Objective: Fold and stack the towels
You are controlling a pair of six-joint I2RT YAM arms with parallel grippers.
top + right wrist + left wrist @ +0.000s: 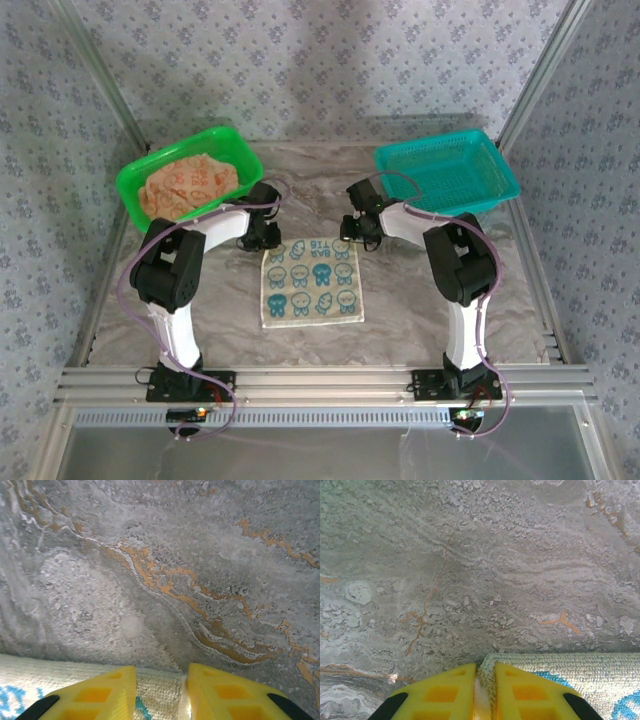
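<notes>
L gripper (479,672) sits part open at far-left corner of the towel (311,282), R gripper (161,675) gapes over far-right: we'd shut both on cloth, then draw both evenly twd near edge of table (430,310).

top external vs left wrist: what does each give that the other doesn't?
Top external adds: the green basket holding orange-print towels, the teal basket, and the cream towel with teal figures spread flat, seen whole. Left wrist adds: a close-up of the left gripper, its yellow fingers slightly apart at that towel's edge. Both: the cream towel and the marble table.
</notes>
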